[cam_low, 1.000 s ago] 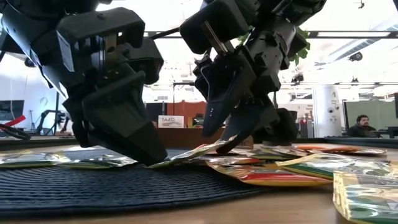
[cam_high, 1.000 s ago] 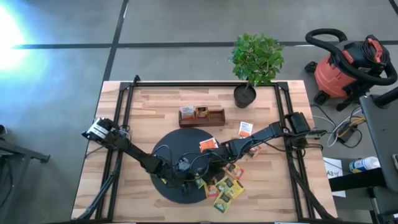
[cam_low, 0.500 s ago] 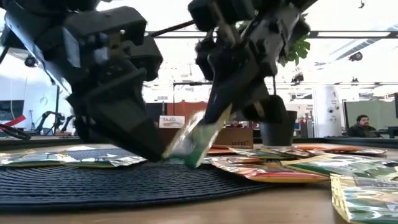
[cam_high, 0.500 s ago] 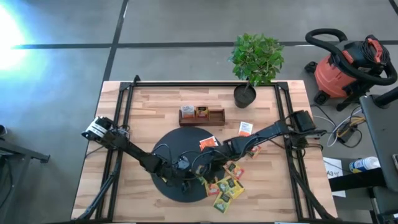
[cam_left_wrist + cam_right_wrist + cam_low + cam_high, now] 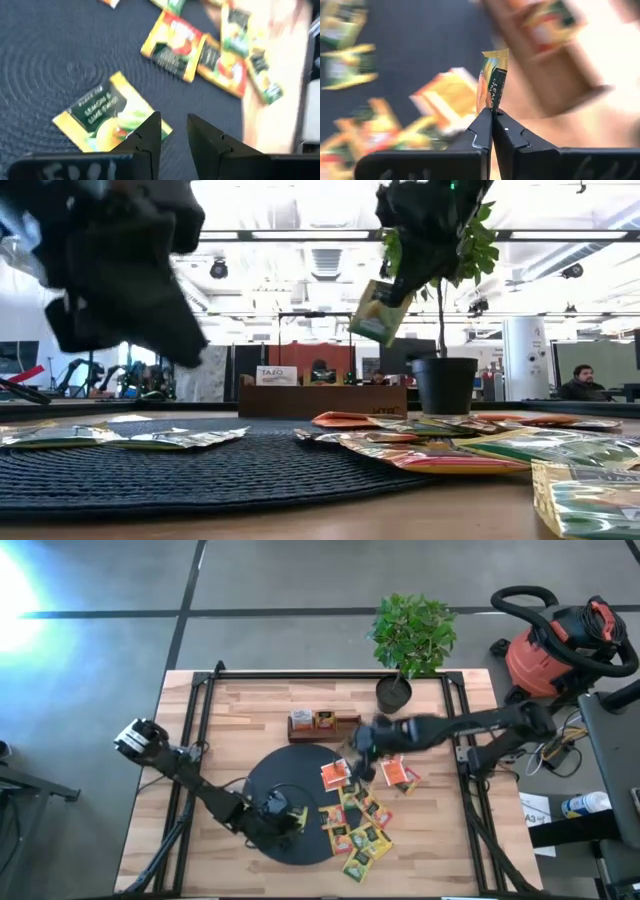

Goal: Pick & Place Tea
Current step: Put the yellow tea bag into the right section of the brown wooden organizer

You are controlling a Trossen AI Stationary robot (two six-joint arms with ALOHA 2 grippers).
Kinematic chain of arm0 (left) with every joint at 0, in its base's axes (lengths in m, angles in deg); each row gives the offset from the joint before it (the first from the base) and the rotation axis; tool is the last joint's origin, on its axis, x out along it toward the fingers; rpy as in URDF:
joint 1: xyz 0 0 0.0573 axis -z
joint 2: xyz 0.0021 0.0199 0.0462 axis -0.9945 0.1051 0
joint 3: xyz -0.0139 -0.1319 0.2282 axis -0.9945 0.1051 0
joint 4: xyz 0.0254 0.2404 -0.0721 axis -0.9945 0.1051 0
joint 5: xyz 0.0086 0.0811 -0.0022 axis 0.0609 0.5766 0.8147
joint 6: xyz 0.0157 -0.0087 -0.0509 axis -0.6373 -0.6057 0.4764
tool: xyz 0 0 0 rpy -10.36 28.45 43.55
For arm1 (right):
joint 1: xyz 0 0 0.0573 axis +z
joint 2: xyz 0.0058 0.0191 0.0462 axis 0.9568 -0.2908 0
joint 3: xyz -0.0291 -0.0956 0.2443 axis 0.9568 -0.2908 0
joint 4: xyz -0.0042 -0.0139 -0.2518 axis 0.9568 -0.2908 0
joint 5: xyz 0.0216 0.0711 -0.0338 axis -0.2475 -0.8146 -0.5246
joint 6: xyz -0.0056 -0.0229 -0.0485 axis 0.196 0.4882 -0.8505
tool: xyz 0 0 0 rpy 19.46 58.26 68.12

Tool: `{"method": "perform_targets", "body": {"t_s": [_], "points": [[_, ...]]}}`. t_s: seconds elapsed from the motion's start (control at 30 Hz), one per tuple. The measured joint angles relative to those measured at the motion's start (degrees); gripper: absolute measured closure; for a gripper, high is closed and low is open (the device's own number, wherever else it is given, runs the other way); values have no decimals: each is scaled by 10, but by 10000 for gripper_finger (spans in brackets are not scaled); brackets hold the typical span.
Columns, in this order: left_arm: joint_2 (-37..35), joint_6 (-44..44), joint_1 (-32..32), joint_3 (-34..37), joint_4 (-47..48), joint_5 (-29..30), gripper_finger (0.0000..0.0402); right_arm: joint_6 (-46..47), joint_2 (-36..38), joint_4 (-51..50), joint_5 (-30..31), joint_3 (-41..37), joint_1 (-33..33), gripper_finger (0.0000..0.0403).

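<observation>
Several small square tea sachets (image 5: 355,830) lie flat, some on the round black mat (image 5: 262,772) and some on the wood to its right. My right gripper (image 5: 492,114) is high above the table, near the brown wooden box (image 5: 325,724), and is shut on one yellow-green sachet (image 5: 380,312). My left gripper (image 5: 174,131) hangs open just above the mat. A yellow lemon-lime sachet (image 5: 107,117) lies on the mat below and beside its fingers. In the low view the left gripper (image 5: 140,290) is a blur clear of the mat (image 5: 150,475). My right gripper pinches the yellow-green sachet by one edge (image 5: 493,106) between its two fingertips. It comes at the sachet from above. The sachet is lifted clear of the table and hangs tilted below the fingers (image 5: 408,268).
A potted plant (image 5: 412,635) stands at the table's far edge, right of the wooden box (image 5: 320,400). Two orange-and-white sachets (image 5: 398,772) lie on the bare wood near the right arm. A black frame rail runs along each side of the table. A person sits far behind (image 5: 578,380).
My right gripper shut on a sachet at the mat's right part, lifted it clear, then swung up and toward the far edge to the wooden box. My left gripper, whose tip was down on the mat beside that sachet, has risen off the mat.
</observation>
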Motion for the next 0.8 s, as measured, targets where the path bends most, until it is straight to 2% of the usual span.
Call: {"method": "perform_targets", "body": {"t_s": [0.23, 0.37, 0.47, 0.67, 0.8], "points": [[-39, 7, -1, 0, -4, 41, 312, -248, 13, 10, -2, 0, -154, 394], [-56, 10, -1, 0, -7, 55, 312, -313, -4, 8, -45, 5, -211, 394], [-66, 12, -1, 0, -14, 79, 312, -374, -18, 8, -92, 15, -226, 394], [-75, 19, -1, 0, -18, 106, 312, -491, -72, 2, -99, 63, -226, 394], [-75, 23, -1, -1, -20, 106, 312, -559, -125, -55, -98, 122, -226, 394]]}}
